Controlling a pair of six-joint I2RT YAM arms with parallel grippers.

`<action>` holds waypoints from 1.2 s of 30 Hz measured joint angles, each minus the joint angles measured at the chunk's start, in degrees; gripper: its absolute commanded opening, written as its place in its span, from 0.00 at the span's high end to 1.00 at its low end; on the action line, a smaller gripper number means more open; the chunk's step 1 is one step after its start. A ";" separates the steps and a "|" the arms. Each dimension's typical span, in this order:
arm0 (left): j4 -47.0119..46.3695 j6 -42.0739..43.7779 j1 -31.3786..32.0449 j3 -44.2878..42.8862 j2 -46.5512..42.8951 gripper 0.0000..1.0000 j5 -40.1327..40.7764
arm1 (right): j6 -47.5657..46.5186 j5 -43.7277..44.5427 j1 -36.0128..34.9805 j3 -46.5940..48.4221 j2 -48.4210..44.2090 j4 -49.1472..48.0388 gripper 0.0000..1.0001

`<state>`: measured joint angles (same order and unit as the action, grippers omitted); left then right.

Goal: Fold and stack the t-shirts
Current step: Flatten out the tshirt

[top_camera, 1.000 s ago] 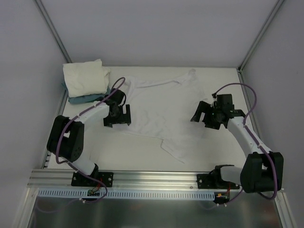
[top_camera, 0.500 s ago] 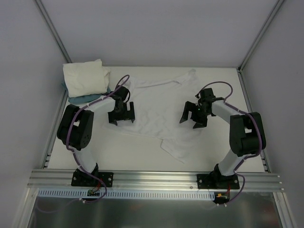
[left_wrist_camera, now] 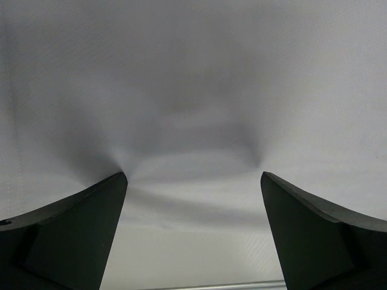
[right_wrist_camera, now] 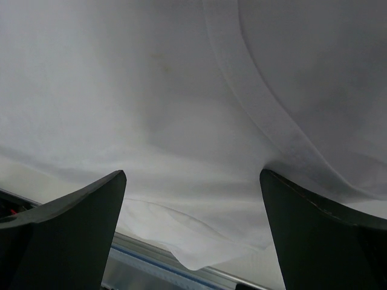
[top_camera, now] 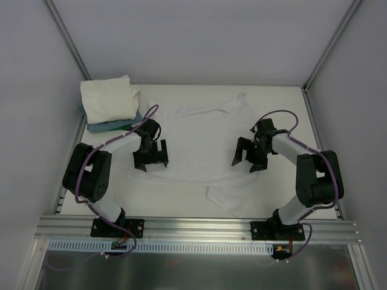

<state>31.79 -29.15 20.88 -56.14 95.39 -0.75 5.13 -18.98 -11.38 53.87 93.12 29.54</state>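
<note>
Progress, near to far. Loose white short-sleeved t-shirt of thin cloth [top_camera: 196,139] lies spread mid-counter, rumpled, with one flap trailing toward 6 o'clock. No fold shows in it. Pale counter [top_camera: 163,196] is bare beside that flap. In the far corner at 10 o'clock, a pile of folded cream-white t-shirts [top_camera: 109,99] sits on a small teal-blue flat item [top_camera: 112,125]. How many are in the pile cannot be read.

Judgement: stacking is partly done. This shirt still has to be folded and carried to 10 o'clock. No other loose shirt is in view.

Pose. Both bases sit at 6 o'clock on the aluminium rail [top_camera: 199,226].
- **Left arm [top_camera: 91,175]:** it elbows out toward 9 o'clock, then reaches in.
- **Left jaws:** they point down at the shirt's 9 o'clock edge, spread wide with nothing between them.
- **Left wrist view:** rumpled shirt cloth [left_wrist_camera: 193,90], its edge and bare counter show between the dark fingers [left_wrist_camera: 72,235], with a faint pucker at the tips. Touching or just above, I cannot tell.
- **Right arm [top_camera: 314,181]:** it bends out toward 3 o'clock and reaches back in.
- **Right jaws:** they hang over the shirt's 3 o'clock side, spread just as wide and empty.
- **Right wrist view:** a stitched hem band [right_wrist_camera: 260,103] crosses the cloth between the fingers, and a loose edge of cloth lies toward the rail.
</note>
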 measured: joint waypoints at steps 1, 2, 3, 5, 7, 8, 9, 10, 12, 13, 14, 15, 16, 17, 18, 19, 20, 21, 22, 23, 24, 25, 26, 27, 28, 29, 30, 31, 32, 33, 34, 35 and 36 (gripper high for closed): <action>0.28 -0.37 0.00 1.03 -0.94 0.04 -0.76 | -0.15 0.26 0.13 -0.74 -0.81 0.98 0.01; 0.66 -0.72 0.00 1.97 -1.84 0.04 -1.57 | -0.28 0.68 0.33 -1.60 -1.68 2.03 0.01; 1.03 -1.11 0.00 2.95 -2.71 0.04 -2.32 | -0.35 0.87 0.61 -2.45 -2.54 2.93 0.01; 1.97 -1.64 0.00 4.66 -4.39 0.04 -3.58 | -0.66 1.81 1.16 -4.11 -4.55 5.01 0.01; 3.15 -1.86 0.00 5.84 -5.55 0.04 -4.37 | -0.94 2.43 1.64 -5.40 -6.60 7.08 0.01; 3.85 -1.95 0.00 6.29 -5.99 0.04 -4.92 | -1.11 2.67 1.81 -5.84 -7.54 7.85 0.01; 4.68 -2.01 0.00 6.49 -6.36 0.04 -5.14 | -1.25 3.17 1.92 -6.23 -8.59 8.68 0.00; 5.53 -2.08 0.00 6.54 -6.78 0.04 -5.31 | -1.36 3.45 2.05 -6.49 -9.60 9.27 0.01; 6.60 -2.34 0.00 6.54 -8.20 0.04 -5.35 | -1.53 3.93 2.36 -6.64 -11.63 10.73 0.01; 7.06 -2.51 0.00 6.51 -9.33 0.03 -5.33 | -1.57 4.22 2.54 -6.60 -12.46 11.15 0.01; 7.63 -2.75 0.00 6.29 -10.71 0.03 -5.22 | -1.62 4.57 2.78 -6.40 -13.44 11.63 0.01; 8.35 -2.91 0.00 5.70 -11.91 0.01 -5.09 | -1.62 4.85 2.99 -5.88 -14.12 12.28 0.00; 9.18 -3.04 0.00 4.46 -13.07 0.01 -4.87 | -1.66 5.25 3.19 -4.52 -14.47 13.51 0.00; 9.75 -3.06 0.00 2.75 -13.94 0.01 -4.48 | -1.68 5.57 3.34 -2.58 -14.47 14.62 0.01; 10.58 -3.06 0.00 -0.09 -14.53 0.01 -3.69 | -1.75 5.99 3.43 -0.17 -14.43 15.28 0.01; 10.51 -3.02 0.00 -3.30 -14.91 0.01 -3.02 | -1.77 6.45 3.56 3.32 -14.14 16.00 0.01; 10.19 -2.80 0.00 -6.75 -15.17 0.01 -2.01 | -1.77 6.91 3.67 8.07 -13.29 16.94 0.01; 9.86 -2.49 0.00 -10.01 -15.17 0.02 -0.98 | -1.79 7.37 3.78 12.41 -12.11 17.03 0.00; 8.98 -1.90 0.00 -12.92 -15.15 0.01 0.00 | -1.77 7.67 3.91 17.57 -10.25 16.76 0.00; 7.87 -1.25 0.00 -15.93 -15.13 0.01 1.16 | -1.73 7.87 4.09 22.49 -8.04 16.94 0.00; 6.93 -0.70 0.00 -18.40 -14.88 0.01 2.03 | -1.64 7.80 4.37 27.26 -5.51 16.55 0.00; 5.92 0.07 0.00 -20.57 -14.60 0.01 2.89 | -1.51 7.52 4.68 32.13 -2.36 15.72 0.05; 4.72 0.79 0.00 -22.56 -14.14 0.01 3.56 | -1.33 7.13 5.07 36.61 1.01 15.50 0.09; 3.93 1.44 0.00 -23.98 -13.55 0.01 4.24 | -1.01 6.64 5.49 41.86 4.87 16.31 0.11; 2.75 2.16 0.00 -25.38 -12.74 0.01 4.42 | -0.72 6.01 5.86 46.97 9.01 15.91 0.12; 1.53 2.75 0.00 -26.29 -11.87 0.01 4.55 | -0.13 5.18 6.38 53.46 14.40 16.31 0.13; 0.70 3.19 0.00 -26.80 -11.21 0.01 4.61 | 0.44 4.31 6.82 58.12 18.56 15.96 0.13; -0.11 3.48 0.00 -26.91 -10.62 0.01 4.72 | 0.96 3.45 7.26 61.99 22.38 15.21 0.14; -0.50 3.89 0.00 -26.93 -10.23 0.01 4.76 | 1.84 2.71 7.74 65.22 26.03 14.86 0.14; -0.57 4.33 0.00 -26.91 -9.99 0.01 4.79 | 2.58 1.68 8.26 67.32 28.83 14.56 0.14; -0.70 4.68 0.00 -26.88 -9.90 0.01 4.76 | 3.41 0.63 8.85 68.52 31.41 13.88 0.16; -0.98 4.96 0.00 -26.80 -9.90 0.01 4.79 | 4.17 -0.37 9.49 68.96 33.55 13.38 0.16; -1.53 5.25 0.00 -26.56 -10.08 0.01 4.79 | 4.94 -1.49 10.01 69.05 35.26 13.09 0.18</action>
<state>30.26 -23.90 20.88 -82.70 85.32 4.03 10.07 -20.47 -1.37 122.91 128.38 42.63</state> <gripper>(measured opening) 0.985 0.843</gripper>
